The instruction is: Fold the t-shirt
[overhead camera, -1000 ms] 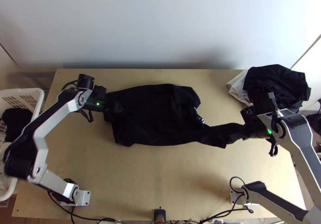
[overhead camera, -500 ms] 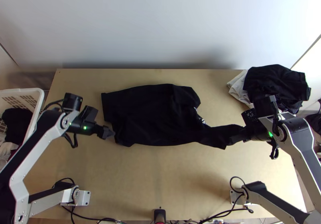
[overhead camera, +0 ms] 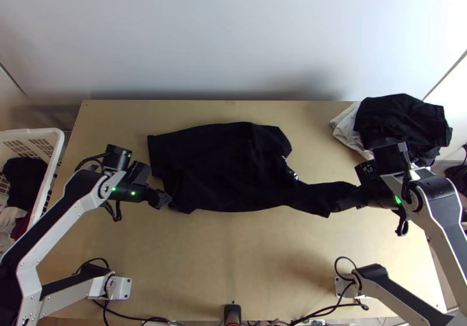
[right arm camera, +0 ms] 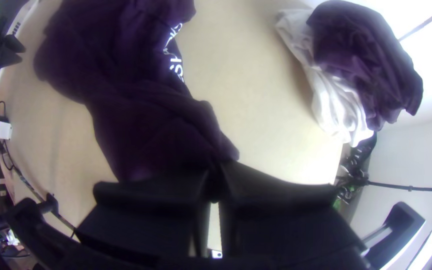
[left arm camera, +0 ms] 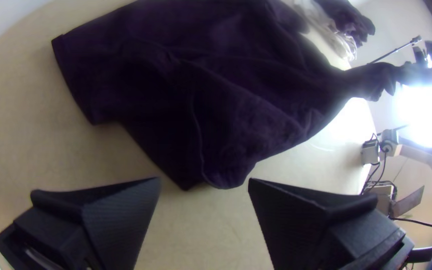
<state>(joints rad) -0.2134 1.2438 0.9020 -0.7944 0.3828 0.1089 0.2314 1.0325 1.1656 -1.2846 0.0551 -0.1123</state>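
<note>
The dark t-shirt [overhead camera: 216, 168] lies rumpled on the counter [overhead camera: 233, 256], and the right gripper [right arm camera: 216, 185] has its fingers clenched on the narrow end, probably to anchor this side. The left gripper [left arm camera: 204, 181] grasps nothing, its fingers apart beside the opposite side's near corner, a place which seems suitable for gripping next and pulling the cloth straight.

1. Cutting off the left arm [overhead camera: 55, 225] at the top view's lower left and the right arm [overhead camera: 441, 206] at its right edge.
2. Cropping the white basket [overhead camera: 29, 132] at the left edge.
3. Hiding the pinched cloth of the black t-shirt [overhead camera: 222, 168] between the blurred fingers of the right pincer [overhead camera: 350, 200].
4. Tucking some white lettering [right arm camera: 176, 65] into folds.
5. Trimming the black t-shirt at both wrist views' upper edges.
</note>
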